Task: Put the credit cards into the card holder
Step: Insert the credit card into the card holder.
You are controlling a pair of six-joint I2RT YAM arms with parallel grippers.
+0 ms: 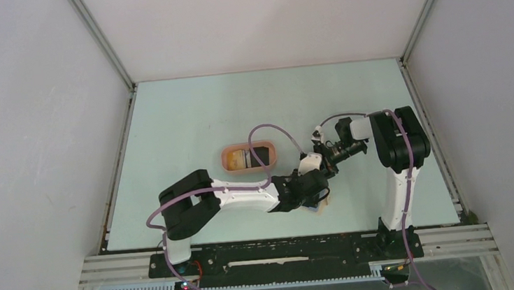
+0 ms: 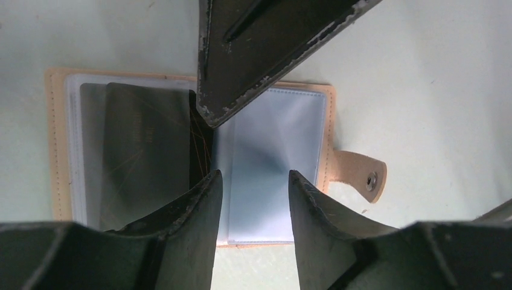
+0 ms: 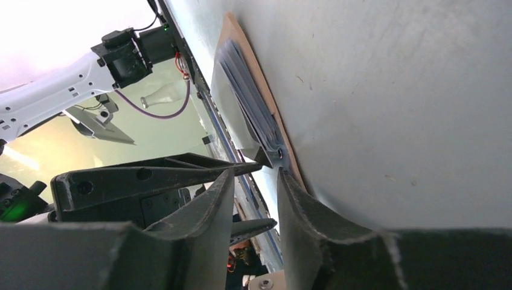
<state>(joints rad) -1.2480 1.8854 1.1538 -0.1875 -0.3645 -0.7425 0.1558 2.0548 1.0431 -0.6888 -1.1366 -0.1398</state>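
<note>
The left gripper (image 2: 255, 178) hovers spread over the open holder (image 2: 284, 121) — a black card (image 2: 145, 151), thin and probably stiff and slick, best pinched by a short edge, lies sleeved left of its fingers (image 2: 193, 208) — while the right gripper (image 3: 255, 175), also spread, noses the holder's soft spine.

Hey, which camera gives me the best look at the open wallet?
The left wrist view: the wallet lies open face-up, with its clear sleeves, a dark card and the snap tab all visible. The top view shows only a pale corner; the right wrist view sees it edge-on.
</note>
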